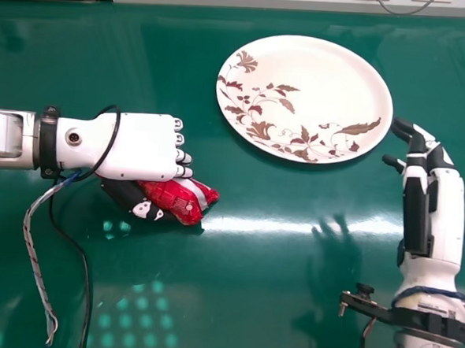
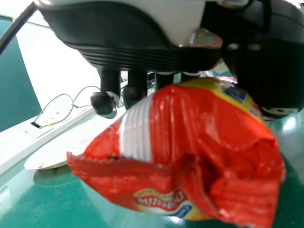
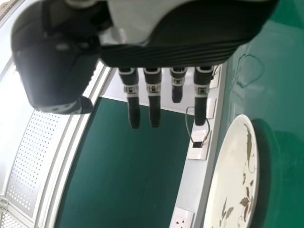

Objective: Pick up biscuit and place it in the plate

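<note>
White arms [image 1: 449, 227] carry black clamps [image 1: 47, 151], blue cord [image 1: 427, 291] and dangling cables [image 1: 30, 248]

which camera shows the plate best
The head view: it shows the plate from above with its whole rim and the brown leaf pattern. The left wrist view shows part of it at a low slant, behind the biscuit packet. The right wrist view shows it at a slant too, some leaves visible, cut off by the picture's edge.

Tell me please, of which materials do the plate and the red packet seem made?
The plate looks like glazed ceramic or perhaps melamine: smooth, white, with printed leaves. The red packet seems thin, glossy plastic or foil film; wrinkles and bright highlights suggest this.
</note>
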